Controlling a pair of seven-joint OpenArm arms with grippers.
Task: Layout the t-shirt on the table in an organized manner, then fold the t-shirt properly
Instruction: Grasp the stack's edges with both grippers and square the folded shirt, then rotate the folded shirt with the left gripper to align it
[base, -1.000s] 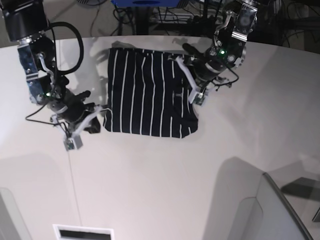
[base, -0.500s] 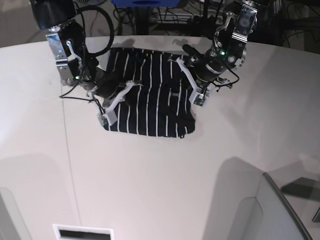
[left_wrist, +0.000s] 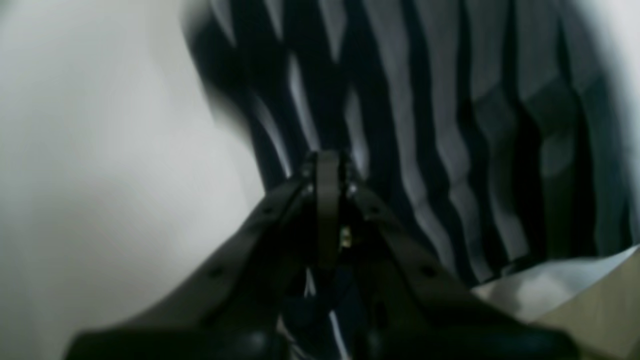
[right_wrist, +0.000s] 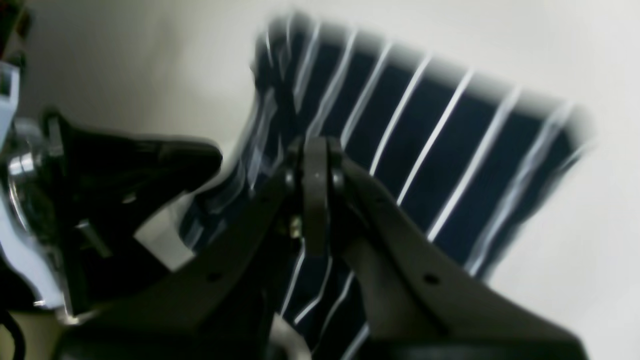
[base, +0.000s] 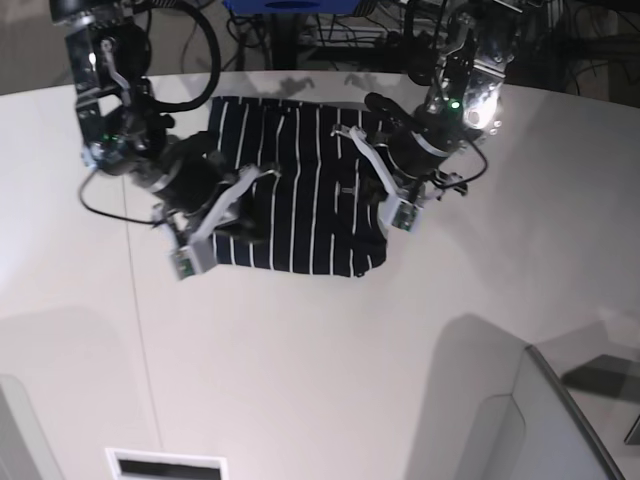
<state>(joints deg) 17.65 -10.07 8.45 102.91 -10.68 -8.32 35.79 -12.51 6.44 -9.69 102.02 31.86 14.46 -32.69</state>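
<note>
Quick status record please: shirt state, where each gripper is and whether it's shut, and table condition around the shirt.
shirt: the t-shirt lies on the table as a compact rectangle, stripes running front to back
left gripper: the left gripper is shut, at the shirt's edge on the base view's right; whether it pinches cloth is not clear
right gripper: the right gripper is shut, over the shirt's other side
table: the table is off-white, with a thin dark seam line near the right arm
image quality: both wrist views are blurred

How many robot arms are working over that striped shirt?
2. The right arm's end effector is over the t-shirt at its left edge in the base view; the left arm's end effector is at its right edge.
</note>
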